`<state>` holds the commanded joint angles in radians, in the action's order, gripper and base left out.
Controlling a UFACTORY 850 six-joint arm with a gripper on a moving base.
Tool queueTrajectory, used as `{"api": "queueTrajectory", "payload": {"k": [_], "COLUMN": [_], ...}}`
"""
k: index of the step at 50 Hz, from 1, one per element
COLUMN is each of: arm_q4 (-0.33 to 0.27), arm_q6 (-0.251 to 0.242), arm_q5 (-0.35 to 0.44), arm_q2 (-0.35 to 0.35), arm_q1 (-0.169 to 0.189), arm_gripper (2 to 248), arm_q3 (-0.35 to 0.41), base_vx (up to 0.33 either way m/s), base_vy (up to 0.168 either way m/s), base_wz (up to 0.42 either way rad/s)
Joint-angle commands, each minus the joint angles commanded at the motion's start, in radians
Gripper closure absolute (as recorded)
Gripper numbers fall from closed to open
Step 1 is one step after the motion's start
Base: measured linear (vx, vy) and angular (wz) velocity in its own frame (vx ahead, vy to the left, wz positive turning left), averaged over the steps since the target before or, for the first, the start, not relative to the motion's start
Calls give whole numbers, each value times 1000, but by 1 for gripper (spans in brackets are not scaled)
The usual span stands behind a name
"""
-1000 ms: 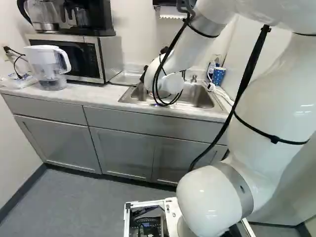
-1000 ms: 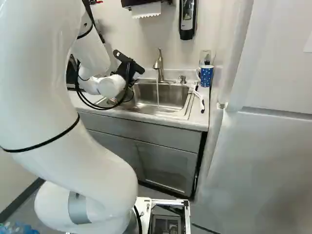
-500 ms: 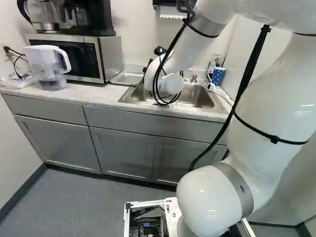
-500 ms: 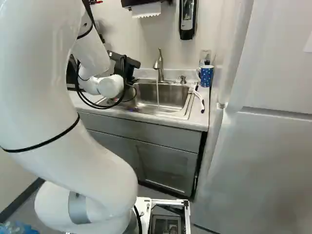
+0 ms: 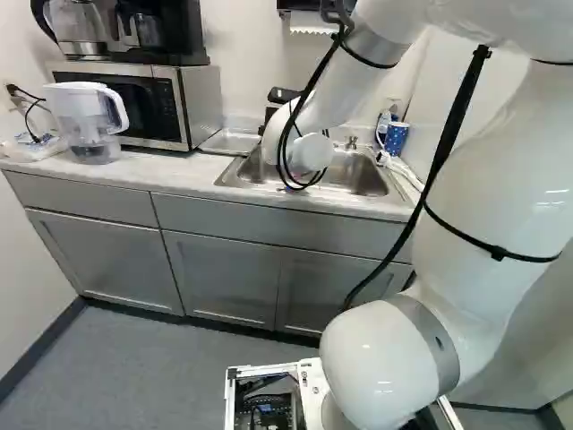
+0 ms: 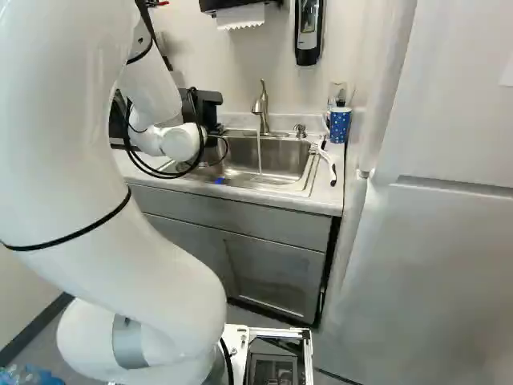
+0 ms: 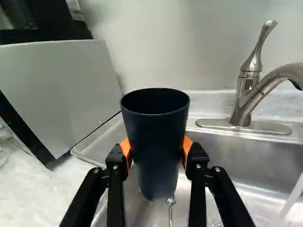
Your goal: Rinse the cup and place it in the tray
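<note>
Base views look down, sharing the sink; wrist view sits nearer.

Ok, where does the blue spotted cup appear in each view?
Left base view: blue spotted cup at the sink's far right corner.
Right base view: on the counter, right of the faucet.
Wrist view: not in it; the gripper holds a dark cup.
Shared landmark: the sink.

No text, number or sign can be read in these views. On the microwave, the water pitcher and the wall dispenser, any print is too small for reading it.
</note>
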<state>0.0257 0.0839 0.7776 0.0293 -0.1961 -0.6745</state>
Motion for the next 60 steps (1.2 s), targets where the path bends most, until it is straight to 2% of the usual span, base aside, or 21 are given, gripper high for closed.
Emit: {"api": "queueTrajectory", "payload": {"k": [7,28,60], "arm_q4": [0,0,0], "arm_q6": [-73,-73,-73], "arm_q5": [0,0,0], "arm_q2": [0,6,152], "arm_q1": [0,-2,-49], "arm_gripper": [127,127,127], "arm_q3": [0,-6,-162], "base_vx": [0,0,0], "base_vy": [0,0,0], "base_wz": [0,0,0]}}
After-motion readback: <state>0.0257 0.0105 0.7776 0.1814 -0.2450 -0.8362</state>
